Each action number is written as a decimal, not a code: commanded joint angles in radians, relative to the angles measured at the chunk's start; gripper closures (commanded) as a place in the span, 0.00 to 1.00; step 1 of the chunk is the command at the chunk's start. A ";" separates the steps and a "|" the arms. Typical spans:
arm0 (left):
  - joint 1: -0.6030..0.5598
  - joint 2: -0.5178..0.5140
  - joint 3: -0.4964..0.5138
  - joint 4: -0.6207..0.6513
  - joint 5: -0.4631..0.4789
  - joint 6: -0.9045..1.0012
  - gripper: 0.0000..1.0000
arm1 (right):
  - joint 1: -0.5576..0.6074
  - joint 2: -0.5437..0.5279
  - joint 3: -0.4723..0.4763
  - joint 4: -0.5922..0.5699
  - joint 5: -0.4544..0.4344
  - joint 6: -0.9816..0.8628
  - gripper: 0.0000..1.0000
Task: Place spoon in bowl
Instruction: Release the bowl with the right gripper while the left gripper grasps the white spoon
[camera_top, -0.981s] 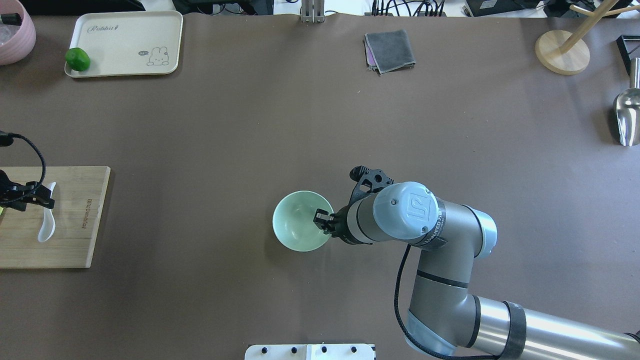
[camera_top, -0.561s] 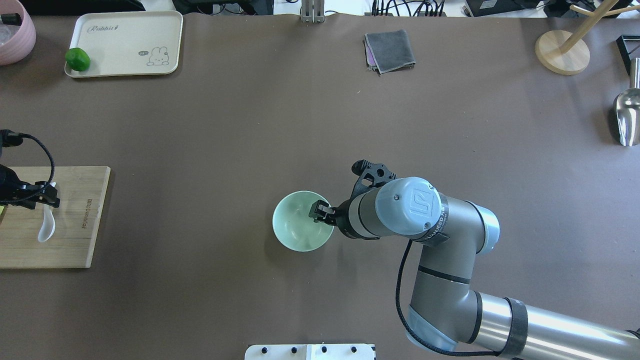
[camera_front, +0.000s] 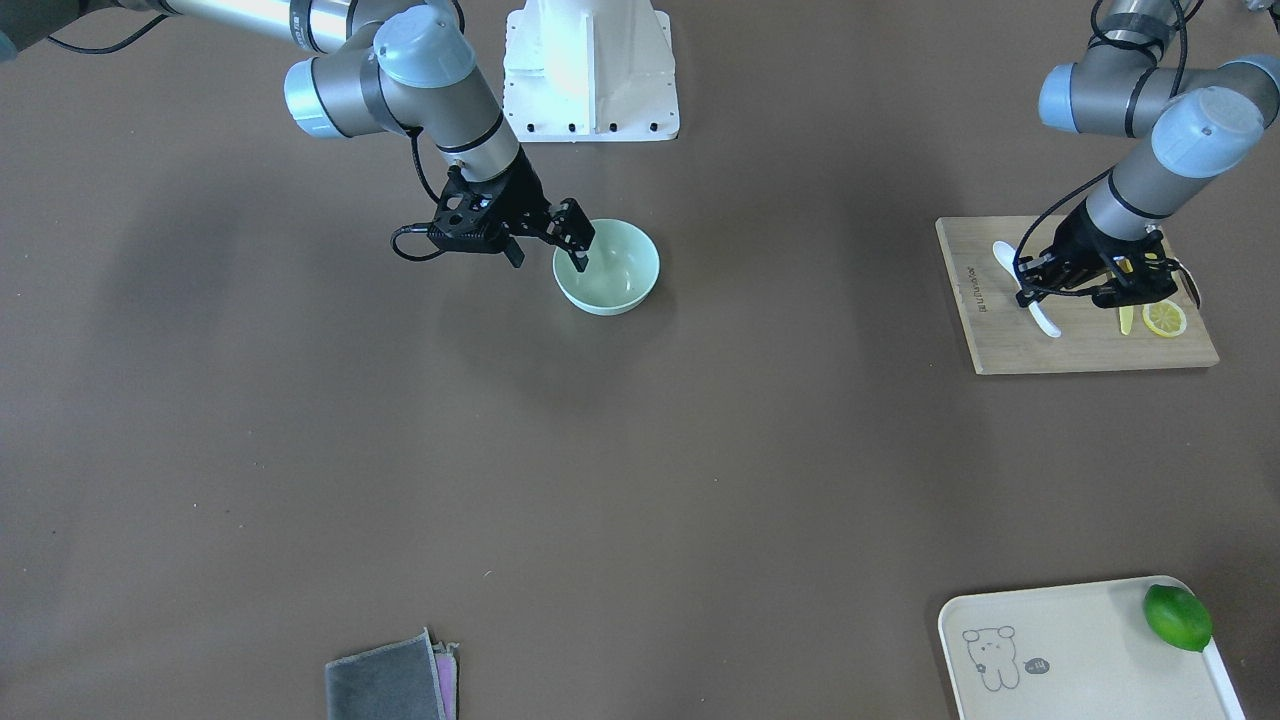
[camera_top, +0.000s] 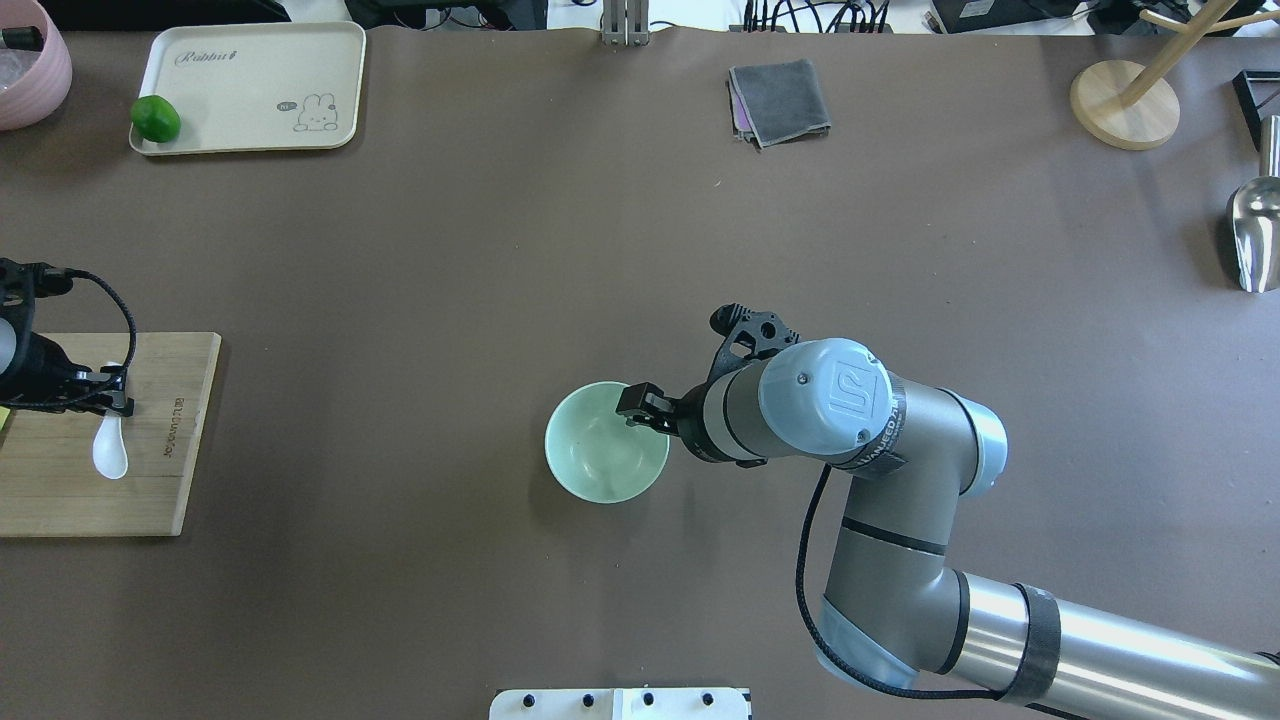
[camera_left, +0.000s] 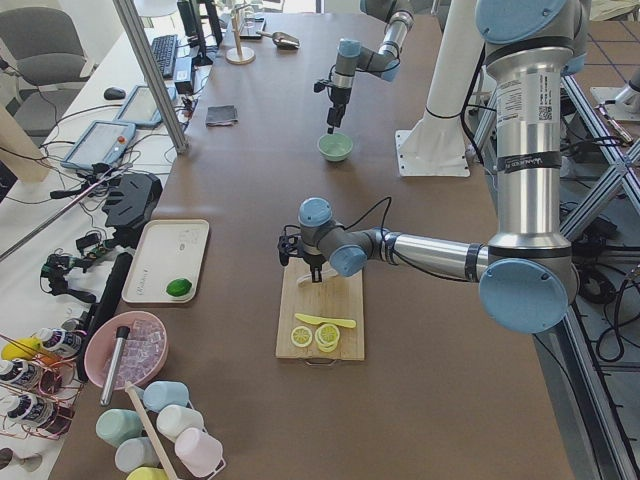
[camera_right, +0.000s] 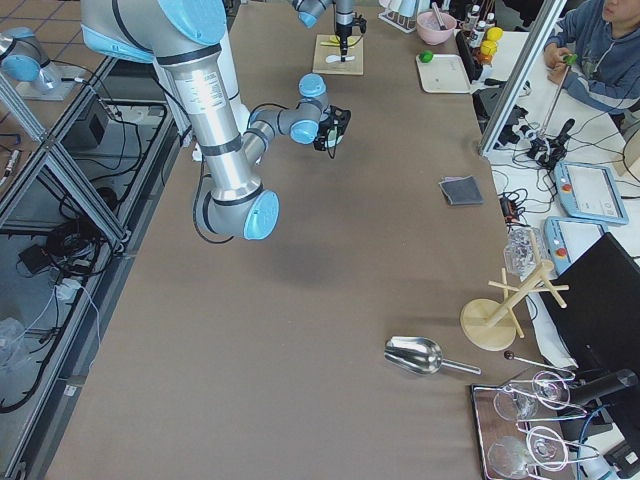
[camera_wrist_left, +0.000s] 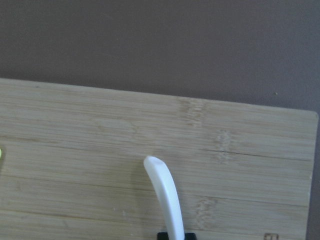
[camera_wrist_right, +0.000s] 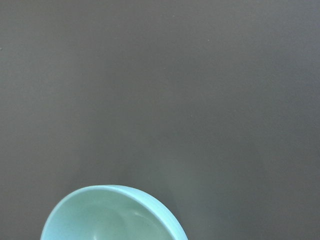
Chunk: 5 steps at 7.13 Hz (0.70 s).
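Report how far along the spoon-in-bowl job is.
Done: the bowl stands empty mid-table, with the right gripper open at its rim. In hand: the left gripper has its fingers closed on the spoon, which is over the cutting board; whether it is lifted clear is unclear. Left: carry the spoon across the table and release it into the bowl.

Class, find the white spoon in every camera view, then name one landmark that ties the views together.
Exterior front-facing: spoon at right, on the wooden cutting board.
Overhead exterior: far left.
Exterior left: centre.
Exterior right: top edge.
Left wrist-mounted: its handle, bottom centre.
Right wrist-mounted: not in it.
Shared landmark: the board beneath it.
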 joint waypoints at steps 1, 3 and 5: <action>-0.001 -0.001 -0.062 0.006 -0.009 -0.004 1.00 | 0.013 0.001 0.004 0.000 0.006 0.000 0.00; -0.001 -0.031 -0.176 0.045 -0.076 -0.023 1.00 | 0.059 -0.011 0.023 -0.003 0.044 -0.002 0.00; 0.009 -0.248 -0.179 0.115 -0.096 -0.208 1.00 | 0.266 -0.104 0.095 -0.030 0.278 -0.073 0.00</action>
